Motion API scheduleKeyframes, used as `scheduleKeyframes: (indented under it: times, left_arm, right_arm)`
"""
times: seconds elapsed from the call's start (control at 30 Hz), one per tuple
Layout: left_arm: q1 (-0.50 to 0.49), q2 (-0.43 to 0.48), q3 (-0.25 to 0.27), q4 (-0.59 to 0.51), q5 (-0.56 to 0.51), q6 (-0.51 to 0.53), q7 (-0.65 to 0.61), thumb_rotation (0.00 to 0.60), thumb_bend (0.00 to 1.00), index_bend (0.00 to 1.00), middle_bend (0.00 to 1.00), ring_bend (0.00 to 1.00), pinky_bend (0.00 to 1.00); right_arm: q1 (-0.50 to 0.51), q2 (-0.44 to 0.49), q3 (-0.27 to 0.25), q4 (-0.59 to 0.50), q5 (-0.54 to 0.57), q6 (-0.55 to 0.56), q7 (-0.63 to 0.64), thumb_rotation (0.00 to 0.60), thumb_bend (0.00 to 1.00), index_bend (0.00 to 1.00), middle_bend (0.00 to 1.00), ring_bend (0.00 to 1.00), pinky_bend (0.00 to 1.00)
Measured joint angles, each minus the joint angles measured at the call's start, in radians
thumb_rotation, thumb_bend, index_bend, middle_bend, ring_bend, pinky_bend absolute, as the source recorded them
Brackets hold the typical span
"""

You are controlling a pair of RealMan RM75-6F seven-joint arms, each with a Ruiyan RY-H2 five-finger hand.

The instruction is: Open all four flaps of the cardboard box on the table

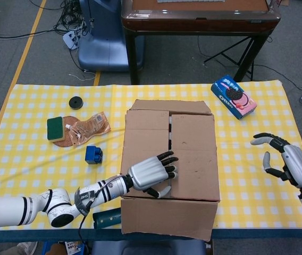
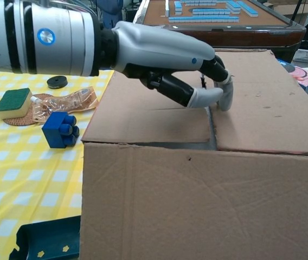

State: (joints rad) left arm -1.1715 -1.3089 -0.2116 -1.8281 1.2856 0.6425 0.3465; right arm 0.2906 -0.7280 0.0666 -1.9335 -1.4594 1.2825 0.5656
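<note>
Cardboard box [image 1: 168, 159] at centre of the head view, on the yellow checked tablecloth [image 1: 34, 159]; 2 top flaps lying flat and meeting at a seam down the middle, near flap hanging open over the table's lower edge, far flap folded back. Left hand [image 1: 152, 172] over the box top in the lower centre, fingers [image 2: 225, 93] bent down, tips at the seam; holding nothing; actual contact with the cardboard not clear from the chest view. Right hand [image 1: 288, 162] at the right edge of the frame, well apart from the box, fingers half open and curved, empty. Left of the box: blue block [image 1: 93, 154], green sponge [image 1: 55, 128], crinkled wrapper [image 1: 87, 127], black disc [image 1: 76, 102]. Cookie pack [image 1: 233, 96] toward the upper right. Dark blue tray [image 2: 48, 238] at lower left of the chest view, beside the box.
</note>
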Motion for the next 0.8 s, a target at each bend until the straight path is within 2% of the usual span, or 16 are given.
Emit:
scheduleKeyframes:
  times: [0.27, 0.8]
  left_arm:
    - [-0.016, -0.015, 0.029, -0.004, -0.079, 0.061, 0.149, 0.087, 0.57, 0.42, 0.31, 0.06, 0.0]
    - [-0.032, -0.031, 0.064, -0.016, -0.108, 0.134, 0.256, 0.086, 0.57, 0.5, 0.42, 0.13, 0.0]
  right_arm:
    - [-0.014, 0.0, 0.007, 0.007, -0.003, -0.002, 0.013, 0.6, 0.68, 0.32, 0.24, 0.21, 0.21]
    - [-0.034, 0.002, 0.019, 0.005, -0.017, 0.004, 0.016, 0.6, 0.68, 0.32, 0.24, 0.21, 0.21]
